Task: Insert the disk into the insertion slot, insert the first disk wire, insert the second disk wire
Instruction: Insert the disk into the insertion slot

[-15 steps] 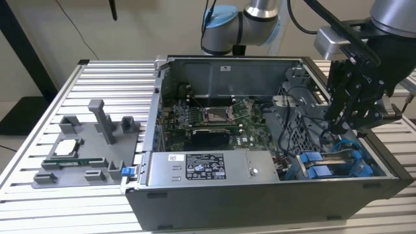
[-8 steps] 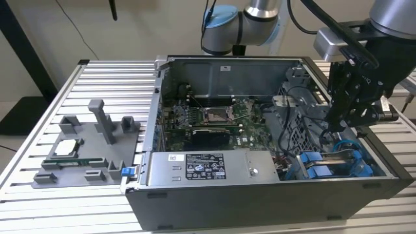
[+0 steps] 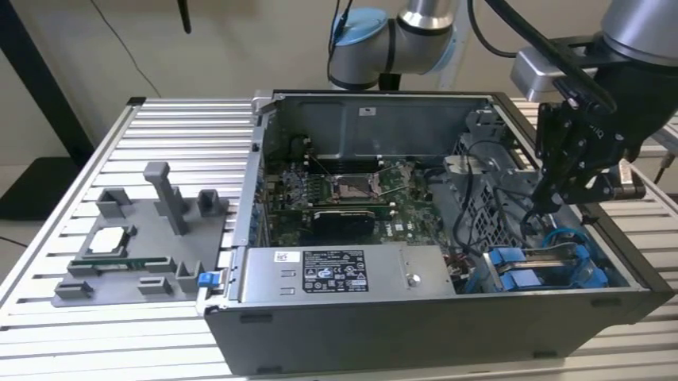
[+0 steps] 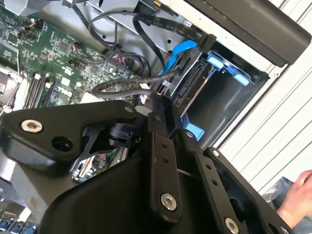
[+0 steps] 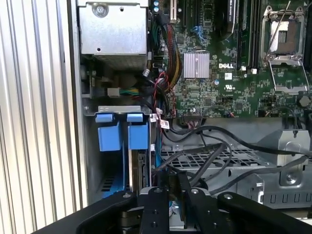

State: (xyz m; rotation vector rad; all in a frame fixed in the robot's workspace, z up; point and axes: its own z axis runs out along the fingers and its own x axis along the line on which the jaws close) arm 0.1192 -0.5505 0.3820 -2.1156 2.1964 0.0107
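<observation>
Disk (image 5: 142, 168) | edgewise in insertion slot (image 5: 93, 161) | long axis toward power supply (image 5: 113, 29) | gripper (image 5: 171, 182) near

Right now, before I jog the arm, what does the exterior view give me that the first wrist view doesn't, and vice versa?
Exterior view's own: the grey fixture tray at the exterior view's left, the black-labelled power supply box, and the arm's elbow above the case. First wrist view's own: the finned silver heatsink on the motherboard. Shared: the insertion slot with its blue latch tabs, the open processor socket, black cables, and the gripper close to the slot.
</observation>
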